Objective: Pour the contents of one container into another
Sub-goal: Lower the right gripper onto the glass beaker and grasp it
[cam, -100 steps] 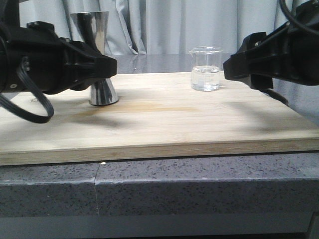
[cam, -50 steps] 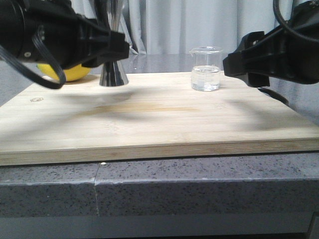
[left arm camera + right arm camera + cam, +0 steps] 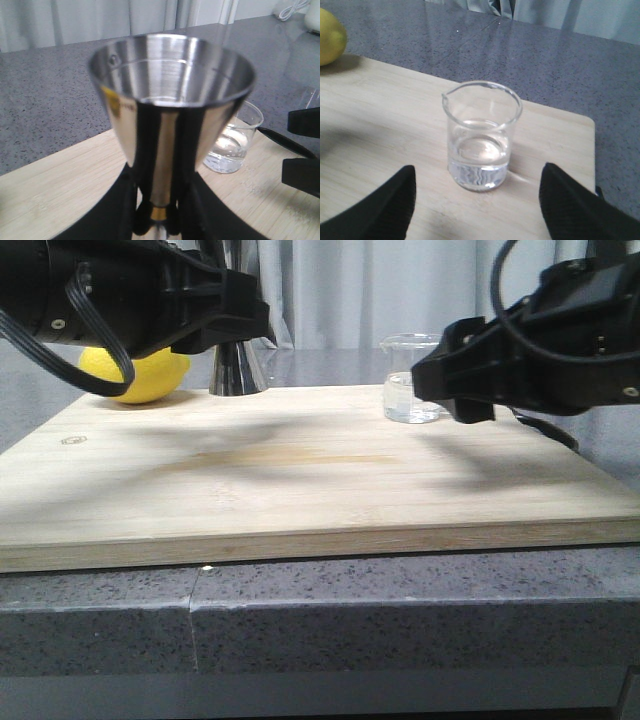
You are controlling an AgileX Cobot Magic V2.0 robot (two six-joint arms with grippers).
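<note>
My left gripper (image 3: 160, 215) is shut on the waist of the shiny steel jigger (image 3: 170, 100), which it holds upright and off the board; the upper cup looks empty. In the front view the jigger's lower cone (image 3: 237, 372) shows below the left gripper (image 3: 240, 325) at the back left. The clear glass beaker (image 3: 480, 140) stands on the board with a little clear liquid in it. My right gripper (image 3: 477, 200) is open, with its fingers (image 3: 380, 205) wide apart just short of the beaker. In the front view the right gripper (image 3: 440, 380) hides part of the beaker (image 3: 400, 395).
Everything rests on a wooden board (image 3: 320, 490) on a grey speckled counter (image 3: 400, 610). A yellow lemon (image 3: 135, 375) lies at the board's back left corner, to the left of the jigger. Curtains hang behind the counter.
My left gripper has lifted the jigger up off the board, which uncovers the lemon. The right arm has moved left towards the beaker and now covers part of it.
</note>
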